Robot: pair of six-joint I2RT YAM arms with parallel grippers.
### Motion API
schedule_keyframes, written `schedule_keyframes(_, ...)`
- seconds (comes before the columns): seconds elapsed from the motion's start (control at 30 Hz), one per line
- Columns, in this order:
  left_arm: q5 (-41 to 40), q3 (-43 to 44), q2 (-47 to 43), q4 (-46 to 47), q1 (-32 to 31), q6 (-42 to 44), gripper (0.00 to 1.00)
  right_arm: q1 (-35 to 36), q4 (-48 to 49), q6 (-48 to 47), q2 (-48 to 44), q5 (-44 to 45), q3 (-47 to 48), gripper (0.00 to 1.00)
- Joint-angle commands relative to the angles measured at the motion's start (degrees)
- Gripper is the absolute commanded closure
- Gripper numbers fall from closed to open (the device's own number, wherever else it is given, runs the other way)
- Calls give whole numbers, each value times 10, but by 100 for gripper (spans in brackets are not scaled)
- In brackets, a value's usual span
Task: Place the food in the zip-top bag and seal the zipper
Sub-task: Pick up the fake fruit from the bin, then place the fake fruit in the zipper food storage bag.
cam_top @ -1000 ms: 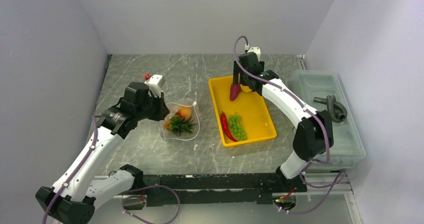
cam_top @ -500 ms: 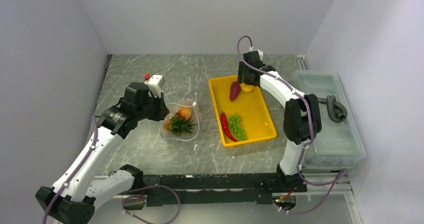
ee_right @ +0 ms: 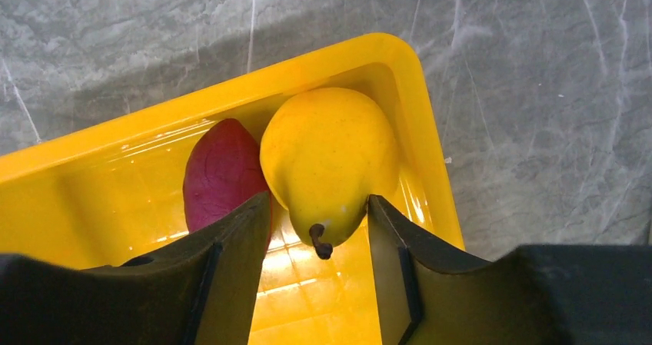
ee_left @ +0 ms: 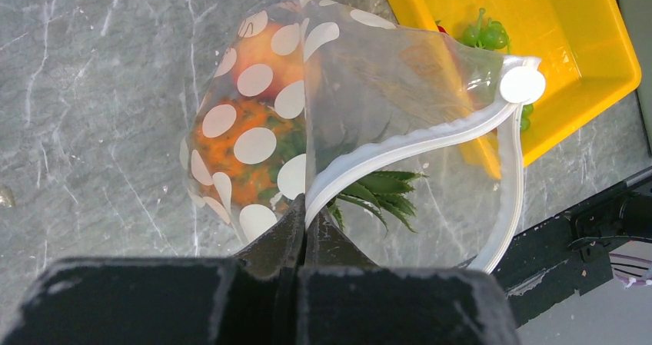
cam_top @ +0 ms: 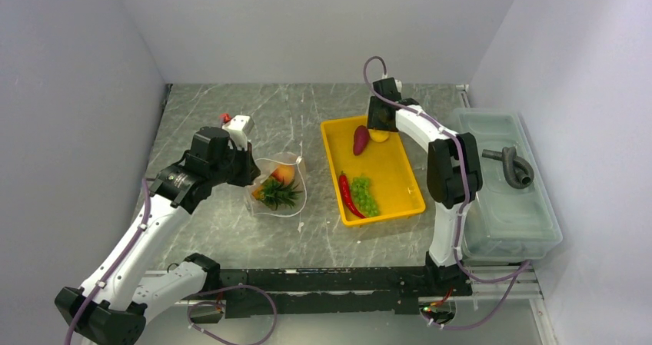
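In the tray's far corner: the right gripper [ee_right: 317, 207] stands with its jaws spread astride the yellow pear [ee_right: 330, 149], the stem end between them; whether the pads already touch the skin I cannot tell
Grip, as I'd judge it: close evenly on the pear's narrower stem end, keep the left-hand finger off the purple sweet potato [ee_right: 219, 172] lying against the pear's side, then lift straight up clear of the yellow tray [ee_right: 115, 149] wall before swinging across
Pear to jaws: centred between the fingers, resting on the tray floor, tucked into the corner
At the bag's mouth: the left gripper [ee_left: 304, 210] has its jaws pressed together, pinching the zipper [ee_left: 415, 139] rim of the zip-top bag [ee_left: 369, 68] and holding the mouth up and gaping
Bag, as I'd judge it: that pinch wants to hold steady so the pear has a wide opening to drop through
Inside the bag: peach [ee_left: 261, 53] and orange pineapple [ee_left: 223, 141], green leaves pointing toward the mouth
Near end of the tray: red chilli [cam_top: 347, 194] and green grapes [cam_top: 364, 195] side by side, well apart from the right jaws
Zipper: not yet sealed
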Motion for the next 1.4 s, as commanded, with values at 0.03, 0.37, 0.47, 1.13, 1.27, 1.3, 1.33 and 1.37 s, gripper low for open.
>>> schedule_keyframes(0.03, -9, 1, 1, 6, 3, 9, 100, -3, 13, 4, -6, -6, 22, 52)
schedule_keyframes(0.37, -15, 0, -8, 6, 3, 7, 100, -3, 6, -4, -103, 4, -14, 86)
schedule_keyframes(0.47, -15, -1, -7, 6, 3, 7, 100, 0, 8, -7, -151, -9, -38, 86)
schedule_keyframes(1.13, -13, -4, -16, 13, 3, 3, 100, 231, -33, -15, -473, -74, -145, 92)
schedule_keyframes(1.27, -12, -5, -18, 13, 3, 2, 100, 268, -26, -10, -515, -132, -159, 92)
schedule_keyframes(1.3, -12, -5, -19, 14, 3, 2, 100, 277, -23, -8, -522, -150, -161, 92)
schedule_keyframes(1.33, -11, -4, -19, 14, 4, 2, 100, 286, -21, -6, -528, -163, -163, 92)
schedule_keyframes(1.37, -11, -4, -19, 14, 3, 2, 100, 295, -18, -4, -533, -174, -167, 92)
